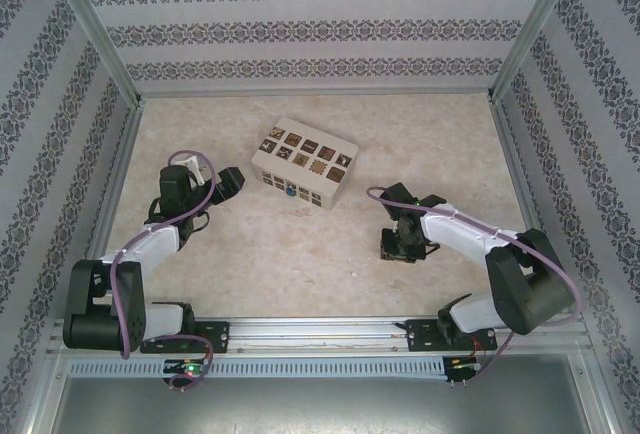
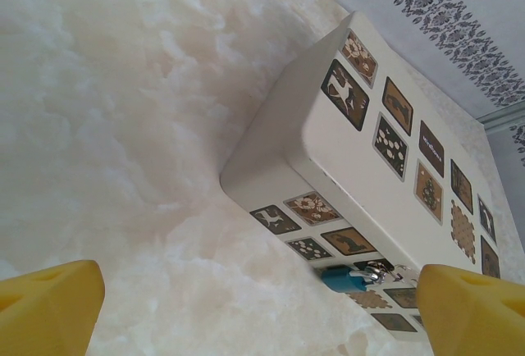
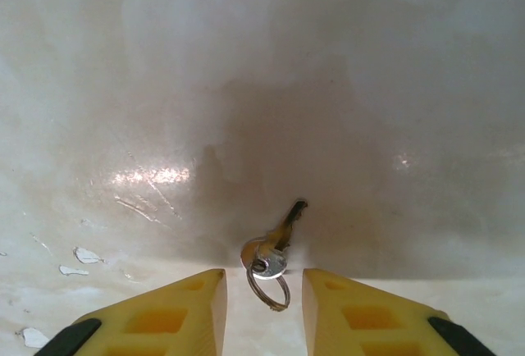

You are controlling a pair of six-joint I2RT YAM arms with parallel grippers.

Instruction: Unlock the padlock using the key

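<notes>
Key point(image 3: 275, 245) lined up for pickup, nothing yet held

Judged light, thin and slippery against the table, it is seen just ahead of the half-spread, empty right gripper point(image 3: 262, 284); its ringed head is best pinched. The padlock point(image 2: 344, 278) is seen on the cream box point(image 2: 361, 175), ahead of the wide-spread, empty left gripper point(image 2: 258, 282).

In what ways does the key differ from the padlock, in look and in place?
The key is plain metal on a ring; the padlock has a blue body. The key lies flat on the table; the padlock sits against the side of the box. Both are small, with silvery metal.
</notes>
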